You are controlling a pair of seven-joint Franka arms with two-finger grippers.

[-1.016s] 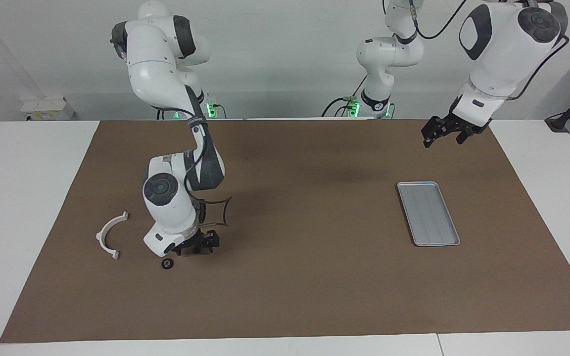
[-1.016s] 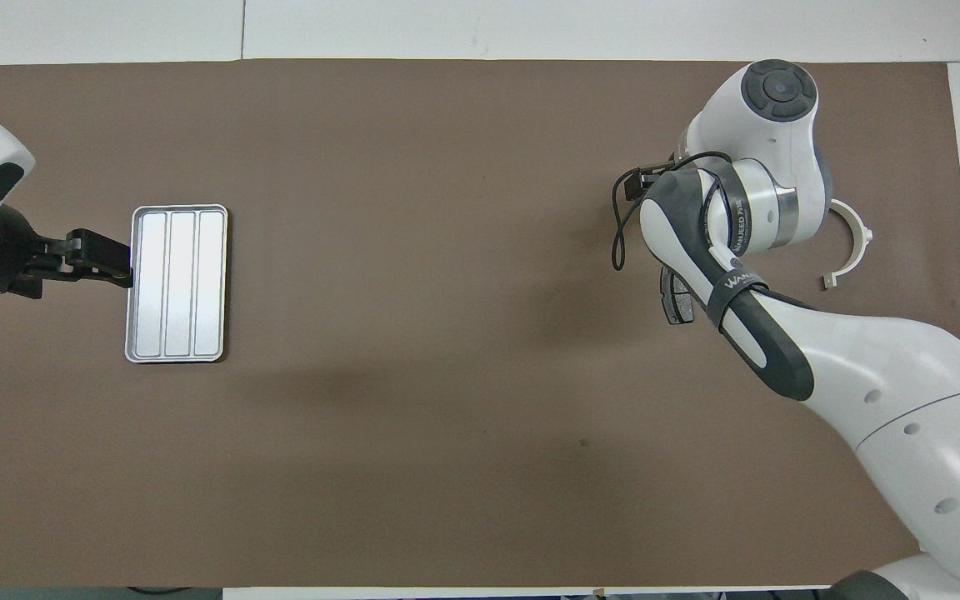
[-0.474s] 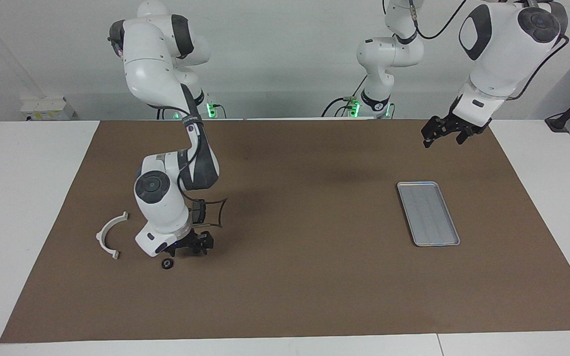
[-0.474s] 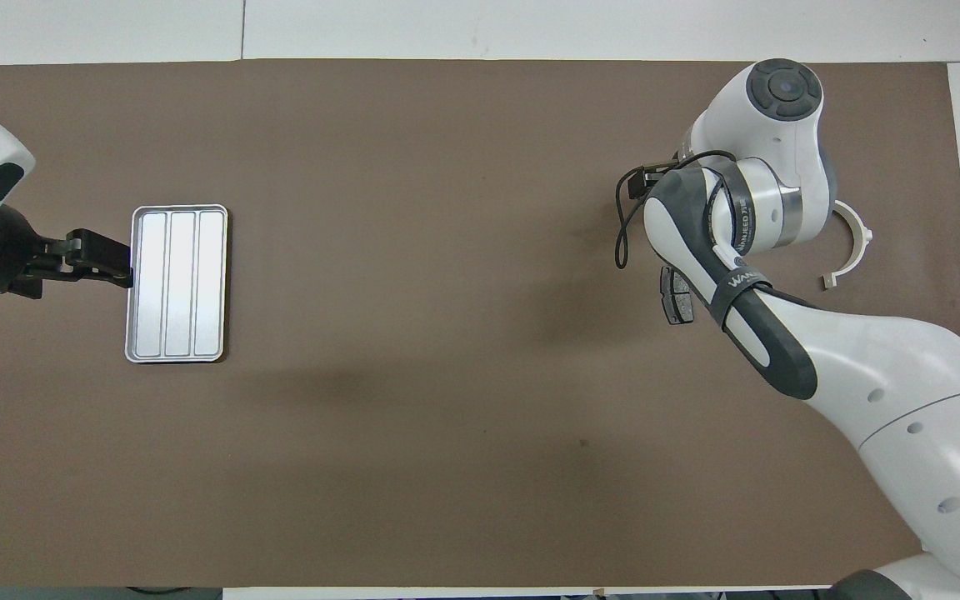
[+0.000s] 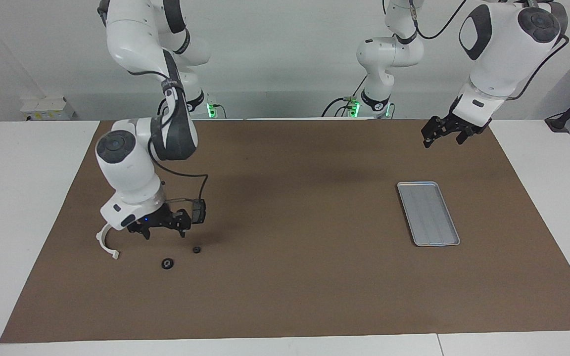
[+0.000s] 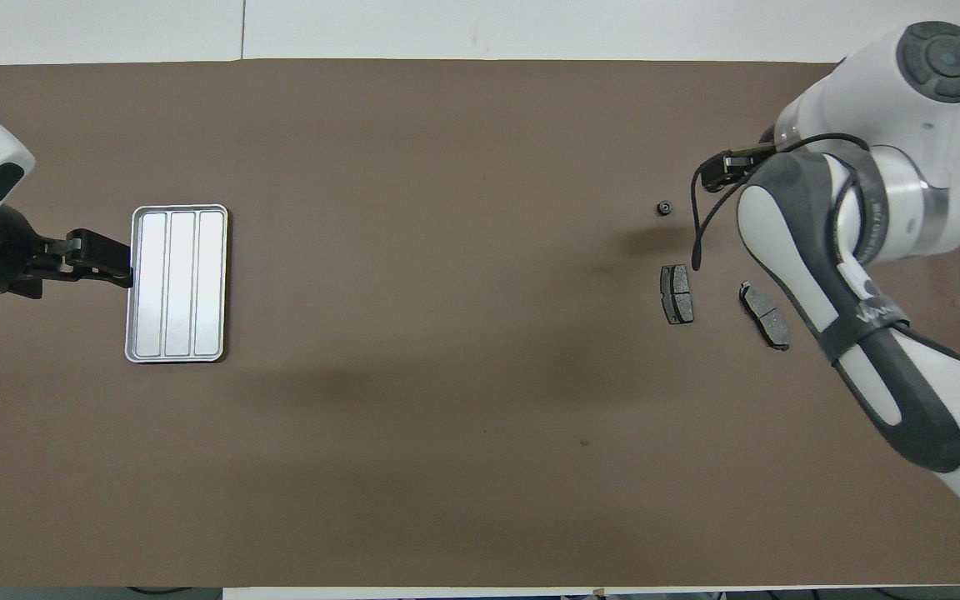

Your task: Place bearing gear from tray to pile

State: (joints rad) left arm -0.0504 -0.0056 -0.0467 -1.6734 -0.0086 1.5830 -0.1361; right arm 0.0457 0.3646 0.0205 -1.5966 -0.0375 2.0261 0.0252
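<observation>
Tray [image 5: 428,213] bare, toward left arm's end | two gears [image 5: 167,264] on surface beside half-ring [image 5: 105,244] | right gripper [image 5: 163,228] above them, fingers spread, holding nothing | left gripper [image 5: 443,133] waits, fingers spread | risk: right arm's swing nudges loose gears.

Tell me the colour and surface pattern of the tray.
The tray is silver-grey metal with three lengthwise ridged panels and nothing in it; the overhead view shows it best.
</observation>
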